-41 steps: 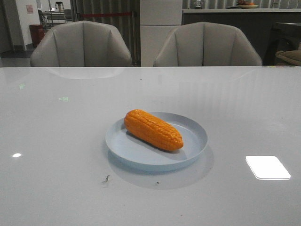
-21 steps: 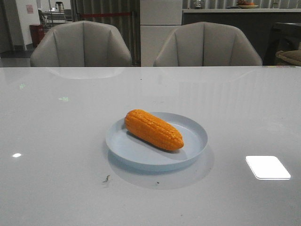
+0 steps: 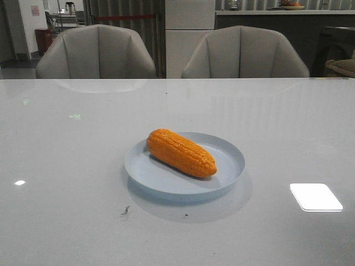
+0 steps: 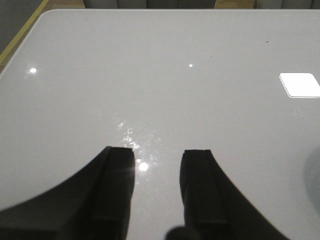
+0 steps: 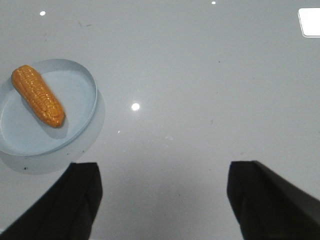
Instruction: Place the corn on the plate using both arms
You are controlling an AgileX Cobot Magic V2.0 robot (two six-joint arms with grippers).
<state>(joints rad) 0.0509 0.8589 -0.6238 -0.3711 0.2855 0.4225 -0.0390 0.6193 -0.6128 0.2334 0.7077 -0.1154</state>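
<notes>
Where the table (image 3: 66,221) runs nearest the camera in the front view, its glossy white top carries only a small dark fleck (image 3: 125,210) and a bright rectangular reflection (image 3: 315,197), leaving broad open surface on both sides. Farther in, near the middle, sits the plate (image 3: 227,176); the corn (image 3: 181,153) lies inside it on a diagonal, its blunt end over the far-left rim and its tapered tip pointing near-right, within the rim. Beyond the plate the surface runs unbroken to the far edge, behind which stand two grey chairs (image 3: 95,52). Neither arm appears in the front view. In the left wrist view, the left gripper (image 4: 157,165) hangs over bare tabletop with its fingers parted and nothing between them; a table corner and side edge show ahead. In the right wrist view, the right gripper (image 5: 165,182) is spread wide over bare tabletop, holding nothing, well apart from plate (image 5: 87,75) and corn (image 5: 38,95).
</notes>
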